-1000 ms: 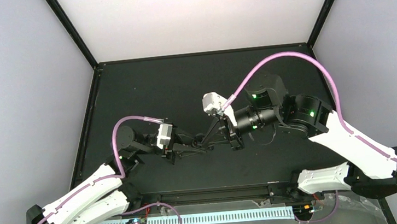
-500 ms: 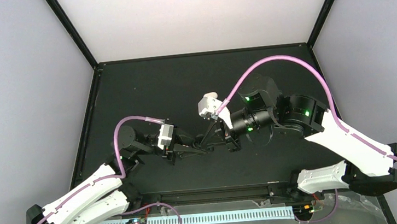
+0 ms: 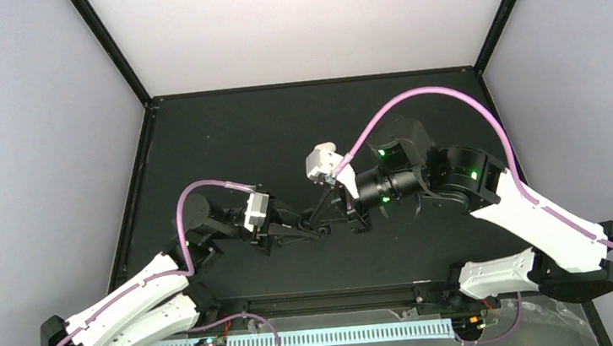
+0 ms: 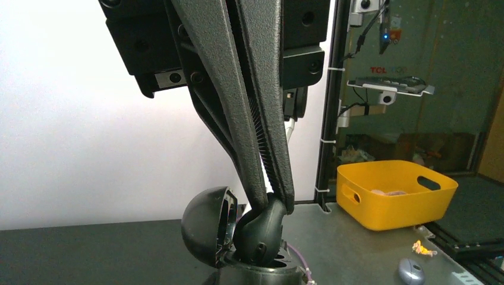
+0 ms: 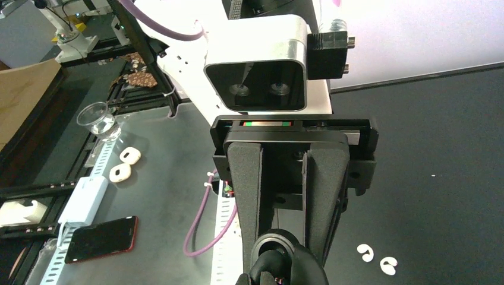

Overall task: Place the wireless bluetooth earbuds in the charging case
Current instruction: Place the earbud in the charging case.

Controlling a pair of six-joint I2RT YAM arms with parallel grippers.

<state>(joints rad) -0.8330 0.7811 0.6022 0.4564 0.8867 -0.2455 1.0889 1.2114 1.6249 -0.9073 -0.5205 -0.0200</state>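
A black round charging case [image 4: 257, 274] with its hinged lid [image 4: 205, 225] swung open is held between the fingers of my right gripper [image 5: 285, 243], which is shut on it. My left gripper [image 4: 275, 200] is shut on a black earbud [image 4: 261, 228] whose lower end sits in the case's open mouth. In the top view both grippers meet at mid-table, left [image 3: 317, 225] and right [image 3: 330, 213]. Two tiny white comma-shaped buds [image 5: 365, 252] [image 5: 388, 265] lie loose on the black table to the right of the case. A white case shows in part behind my right gripper's camera.
Beyond the table edge there are a yellow bin [image 4: 395, 193], a red-edged phone [image 5: 101, 237], a white box [image 5: 83, 199], a glass [image 5: 98, 119] and two white oval pieces [image 5: 125, 163]. A purple cable [image 5: 202, 222] hangs by the slotted rail.
The right arm shifted a little left and towards the left gripper during the first half second. Since then both arms have stayed almost still, with their grips unchanged.
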